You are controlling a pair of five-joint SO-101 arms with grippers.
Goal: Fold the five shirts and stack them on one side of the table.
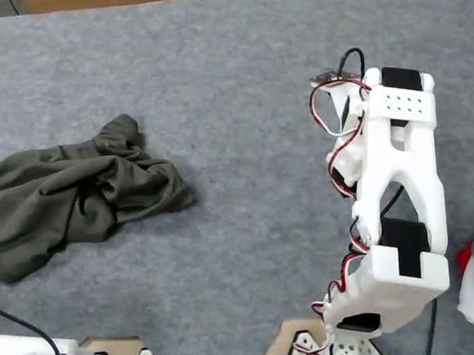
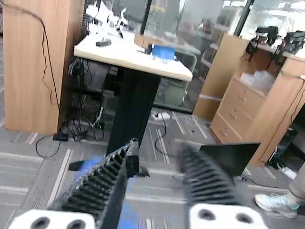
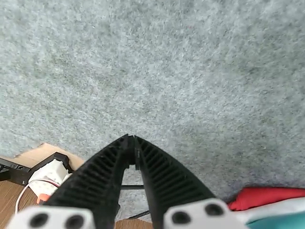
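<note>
An olive shirt (image 1: 63, 198) lies crumpled at the left of the grey surface (image 1: 226, 61), the right end effector (image 3: 131, 139) clenched on nothing, the left end effector (image 2: 157, 145) released.

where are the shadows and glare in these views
High view: soft even light, shadow mainly in the folds of the olive shirt on the table. Left wrist view: bright reflections on the glass walls behind the left end effector. Right wrist view: flat light on the table around the right end effector, no glare.
</note>
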